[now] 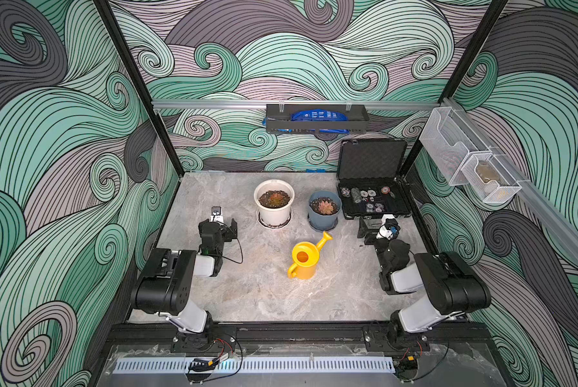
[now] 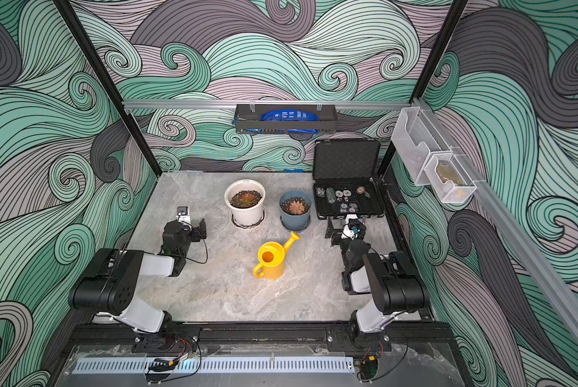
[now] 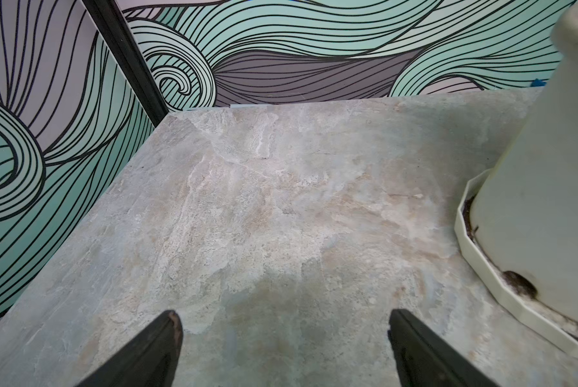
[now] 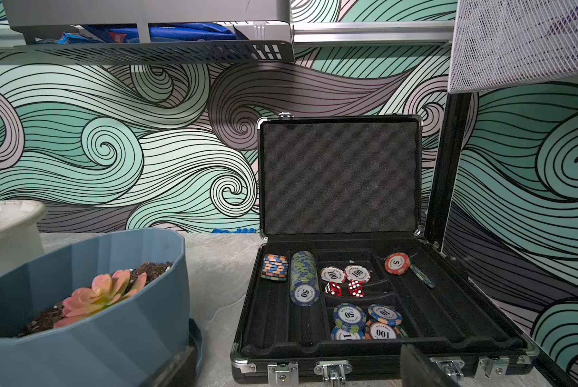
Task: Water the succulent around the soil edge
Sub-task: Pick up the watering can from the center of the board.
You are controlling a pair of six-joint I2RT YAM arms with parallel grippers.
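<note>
Two black robot arms (image 1: 167,288) sit at the near edge of the grey stone-look table (image 1: 264,295); the left gripper (image 3: 284,316) and right gripper (image 4: 296,358) both have jaws wide apart, holding nothing. Between them the yellow plastic watering can (image 1: 304,261) stands upright. Behind it, a red-green succulent (image 1: 274,198) grows in a round white pot (image 1: 274,216), beside a pink succulent (image 1: 324,206) in a blue pot (image 1: 324,222).

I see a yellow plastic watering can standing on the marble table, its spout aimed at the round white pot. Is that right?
Not quite: the yellow plastic watering can stands on the marble table, but its spout aims at the blue faceted pot, as both top views show.
</note>
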